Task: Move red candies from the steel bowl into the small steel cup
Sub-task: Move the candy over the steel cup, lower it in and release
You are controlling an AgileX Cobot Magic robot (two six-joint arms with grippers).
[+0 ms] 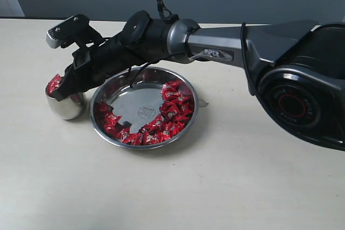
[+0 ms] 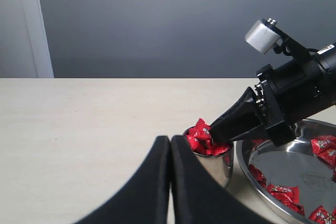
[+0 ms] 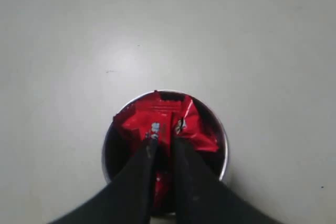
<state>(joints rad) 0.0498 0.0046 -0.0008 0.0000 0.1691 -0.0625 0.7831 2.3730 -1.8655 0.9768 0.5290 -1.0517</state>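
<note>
While the left end effector (image 2: 169,141) sits clenched and empty well away from the small steel cup (image 1: 66,109), the right end effector (image 3: 164,142) dips into that cup's heap of red candies (image 3: 157,116), jaws barely parted round red wrapper; gripped or dropped, I cannot tell. Drop-off step, seemingly. Next: lift clear, swing right to the steel bowl (image 1: 132,103), where many more lie.

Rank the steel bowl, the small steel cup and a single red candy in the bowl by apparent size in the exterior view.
1. steel bowl, by far the widest.
2. small steel cup, only partly visible.
3. single red candy, smallest.
All sit at similar distance, so the order is safe.
</note>
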